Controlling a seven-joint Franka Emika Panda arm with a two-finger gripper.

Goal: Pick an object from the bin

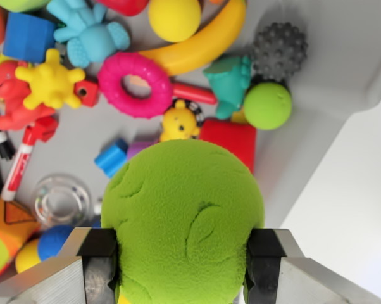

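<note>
So the gripper (183, 266) has its two dark pads clamped on either side of a big fuzzy green ball (183, 223), and the foam's dented in where they squeeze, so I'd say the grab is solid and the job now is just lifting it straight up out of the bin (317, 95) without snagging anything. I'd keep the squeeze steady, since soft foam like that can squirm out if the grip loosens. The rest of the bin, going across from the wrist view's left: off past the left pad there's a red marker (23, 158), an orange block (7, 231) and a clear round lid thing (61, 199) right beside the gripper. Further out ahead on that side sit a yellow spiky toy (49, 80), a blue block (28, 37) and a light blue figure (89, 31). Straight ahead of the ball are a pink ring (135, 84), a little yellow bear (179, 121), a yellow ball (174, 18) and a banana (203, 44). Ahead to the right are a red block (231, 136) tucked just behind the held ball, a teal toy (230, 81), a small green ball (267, 106) and a grey knobbly ball (279, 49) near the bin wall.
</note>
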